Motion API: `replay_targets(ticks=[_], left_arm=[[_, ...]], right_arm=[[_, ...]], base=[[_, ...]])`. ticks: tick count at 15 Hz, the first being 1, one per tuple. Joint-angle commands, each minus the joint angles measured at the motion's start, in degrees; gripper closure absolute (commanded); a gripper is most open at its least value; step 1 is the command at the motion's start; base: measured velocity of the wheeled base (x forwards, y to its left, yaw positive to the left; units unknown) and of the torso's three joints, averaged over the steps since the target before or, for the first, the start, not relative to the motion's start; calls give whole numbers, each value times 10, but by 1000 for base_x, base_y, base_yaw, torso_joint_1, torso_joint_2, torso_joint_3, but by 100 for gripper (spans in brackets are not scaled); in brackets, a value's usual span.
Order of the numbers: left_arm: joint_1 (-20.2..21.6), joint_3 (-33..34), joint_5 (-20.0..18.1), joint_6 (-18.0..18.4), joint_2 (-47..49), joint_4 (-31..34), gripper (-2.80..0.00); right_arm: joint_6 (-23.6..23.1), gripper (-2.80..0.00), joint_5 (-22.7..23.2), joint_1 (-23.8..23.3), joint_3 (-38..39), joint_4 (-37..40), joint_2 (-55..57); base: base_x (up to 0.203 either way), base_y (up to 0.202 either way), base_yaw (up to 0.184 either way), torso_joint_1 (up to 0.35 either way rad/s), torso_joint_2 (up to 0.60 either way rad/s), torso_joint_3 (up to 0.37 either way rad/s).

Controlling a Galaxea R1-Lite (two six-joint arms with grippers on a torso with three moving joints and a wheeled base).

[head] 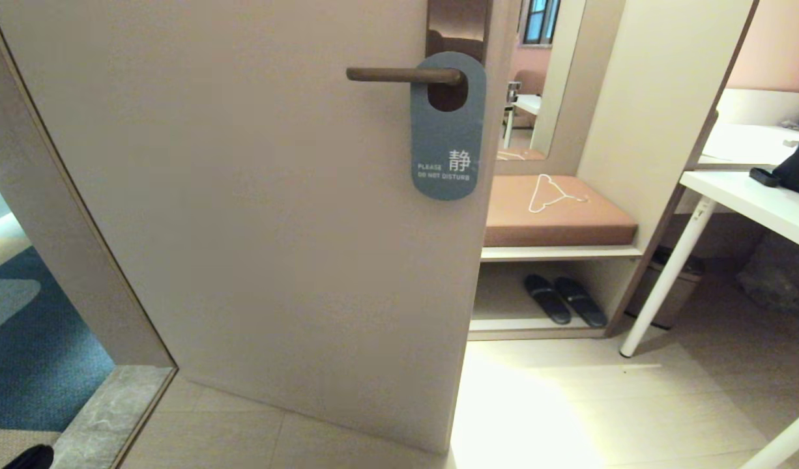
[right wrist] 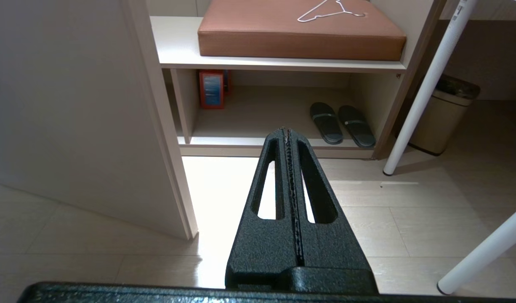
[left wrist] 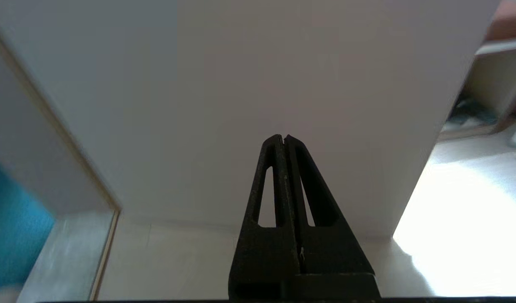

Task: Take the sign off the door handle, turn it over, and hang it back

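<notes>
Door: [head: 276, 228] open — bench behind.
Sign: [head: 448, 127] blue face out, hanging lengthwise down from door handle [head: 403, 75].
Left claw: [left wrist: 284, 139] pressed together, low — sign above.
Right claw: [right wrist: 286, 131] pressed together, parked.

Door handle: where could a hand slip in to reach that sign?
Bare door face lies left of and below the door handle, so a hand can pass there. It is tight at the sign, whose hole hugs the lever by the backplate and door edge.

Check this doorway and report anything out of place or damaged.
One oddity: a white wire coat hanger lies flat on the brown bench cushion rather than hanging anywhere. The sign hangs straight on the door handle, blue side out. No damage shows.
</notes>
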Motion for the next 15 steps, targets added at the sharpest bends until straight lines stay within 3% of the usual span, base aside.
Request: replay_targets(ticks=[1,3,5,7,12,15], left_arm=[[10,8,1,-1,-42,8,0],[14,8,5,9,-42,8,0],[47,8,-1,16,-50,11,0],[70,8,-19,17,-97,51,0],[70,8,-23,21,-205,173,0],[70,8,-23,21,-205,185,0]], right_arm=[[0,0,0,0,0,0,0],[0,0,0,0,0,0,0],[0,0,0,0,0,0,0],[0,0,0,0,0,0,0],[0,0,0,0,0,0,0],[0,0,0,0,0,0,0]], base=[[0,0,0,0,0,0],[0,0,0,0,0,0],[0,0,0,0,0,0],[0,0,0,0,0,0],[0,0,0,0,0,0],[0,0,0,0,0,0]])
